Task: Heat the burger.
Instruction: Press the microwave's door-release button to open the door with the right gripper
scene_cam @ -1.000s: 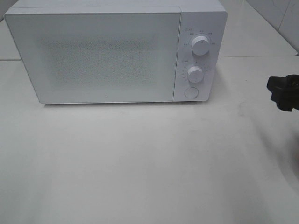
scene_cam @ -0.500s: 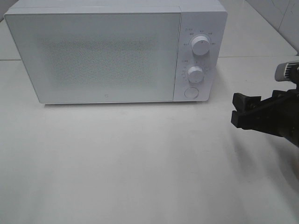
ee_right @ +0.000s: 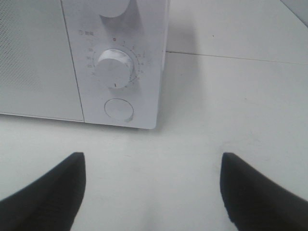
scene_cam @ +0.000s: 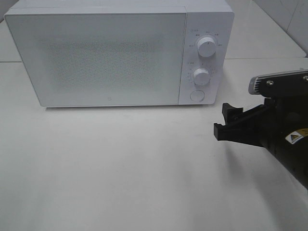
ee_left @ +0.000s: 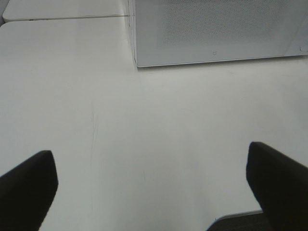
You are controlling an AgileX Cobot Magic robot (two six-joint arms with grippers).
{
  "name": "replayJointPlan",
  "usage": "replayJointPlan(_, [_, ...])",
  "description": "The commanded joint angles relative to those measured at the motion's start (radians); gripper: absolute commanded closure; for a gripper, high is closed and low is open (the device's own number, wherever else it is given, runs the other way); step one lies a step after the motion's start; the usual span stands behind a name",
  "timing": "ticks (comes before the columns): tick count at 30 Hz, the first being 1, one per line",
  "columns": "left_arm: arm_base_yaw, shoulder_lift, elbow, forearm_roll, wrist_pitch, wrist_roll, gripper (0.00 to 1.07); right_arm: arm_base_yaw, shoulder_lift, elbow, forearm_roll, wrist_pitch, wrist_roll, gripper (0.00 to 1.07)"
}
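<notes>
**Hunting for the burger, anyone else see it?**

Can't find the burger in any of the three views. The microwave [scene_cam: 96, 53] sits at the back of the white tabletop [scene_cam: 120, 183] with its door [scene_cam: 101, 57] closed, and the speckled front hides whatever is inside. So it's either in there already or somewhere out of shot, I honestly can't tell.

Stuff I'd worry about:
- The right claw [scene_cam: 222, 120] is lined up with the control strip. The round button [ee_right: 119, 109] sits right under the lower dial [ee_right: 114, 67], so a slightly high approach would bump the dial instead.
- The jaws are spread wide, so going straight in they could pass either side of the button and press nothing.
- A hard poke could shove the whole oven back, since nothing is bracing it.
- If the burger isn't inside, starting the timer heats an empty box.

Pose-wise, the right arm comes in low over the tabletop from the right, with its claw pointing at the panel. It's near the panel but clearly apart from it, and it's empty. The left claw [ee_left: 149, 192] only shows in its own wrist view. It's also wide open and empty, hanging back over bare tabletop and facing the door's lower edge, well apart from it
</notes>
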Motion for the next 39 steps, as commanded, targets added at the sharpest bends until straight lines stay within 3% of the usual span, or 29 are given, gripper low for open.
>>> replayJointPlan(1, [-0.002,-0.016,0.0,-0.004,-0.015,0.002,0.07,0.027,0.025,-0.043,0.047,-0.008,-0.031,0.32])
replayJointPlan(8, [-0.002,-0.016,0.0,-0.004,-0.015,0.002,0.07,0.029,0.055,-0.121,0.085,0.018,-0.051,0.32])
replayJointPlan(17, [-0.002,-0.016,0.0,-0.004,-0.015,0.002,0.07,0.029,0.055,-0.127,0.084,0.02,-0.02,0.32])
replayJointPlan(25, [-0.002,-0.016,0.0,-0.004,-0.015,0.002,0.07,0.029,0.055,-0.127,0.084,0.02,0.302,0.35])
replayJointPlan(33, [-0.002,-0.016,0.0,-0.004,-0.015,0.002,0.07,0.029,0.055,-0.127,0.084,0.02,0.707,0.57])
replayJointPlan(39, [-0.002,-0.016,0.0,-0.004,-0.015,0.002,0.07,0.029,0.055,-0.127,0.084,0.02,1.042,0.81])
